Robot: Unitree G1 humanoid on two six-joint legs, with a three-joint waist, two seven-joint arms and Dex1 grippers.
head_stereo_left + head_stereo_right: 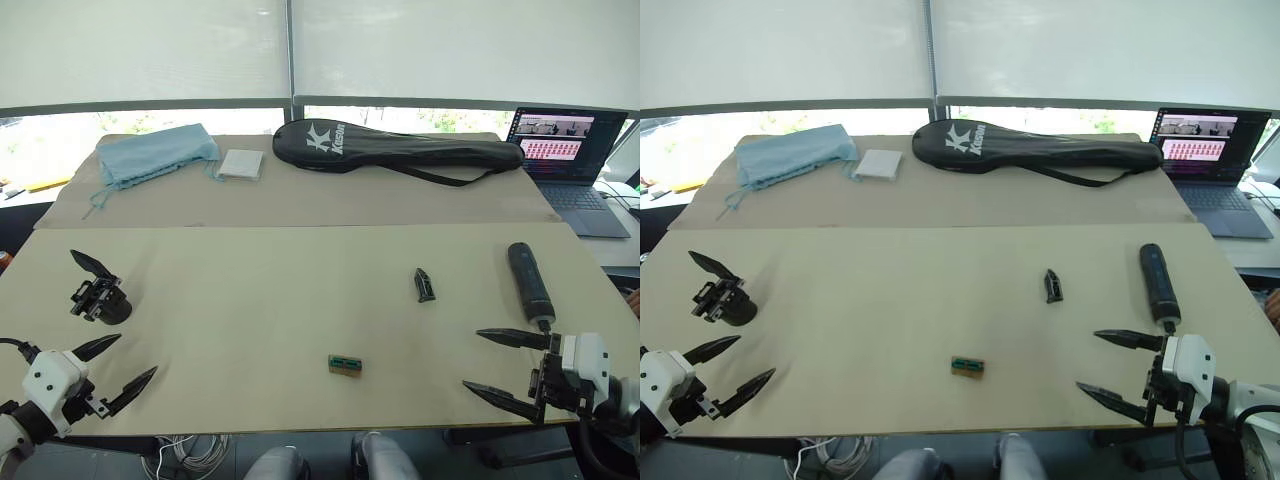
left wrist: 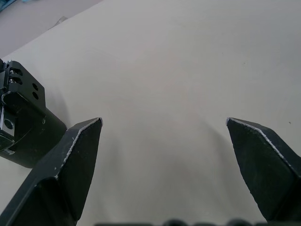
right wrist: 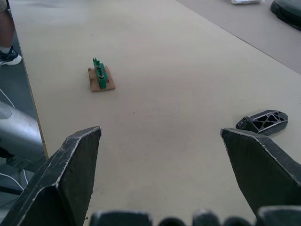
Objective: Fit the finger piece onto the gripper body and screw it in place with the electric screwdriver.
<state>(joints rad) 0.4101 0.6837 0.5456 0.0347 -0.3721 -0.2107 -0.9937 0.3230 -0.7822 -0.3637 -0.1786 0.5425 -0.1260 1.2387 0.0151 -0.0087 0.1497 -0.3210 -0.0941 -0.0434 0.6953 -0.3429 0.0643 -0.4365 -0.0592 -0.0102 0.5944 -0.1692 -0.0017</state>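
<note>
Only the racket bag [image 1: 400,150] bears writing: "Kason".

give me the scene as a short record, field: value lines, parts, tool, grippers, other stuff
finger piece: lying alone on the table, right of centre, untouched
gripper body: near the table's left edge, one black finger sticking out, just ahead of the left gripper
electric screwdriver: lying at the right, bit end toward the right gripper
left gripper: open, holding nothing
right gripper: open, holding nothing, just short of the screwdriver
green-brown box: near the front edge, centre
back of table: racket bag, blue cloth, white pad, laptop
</note>
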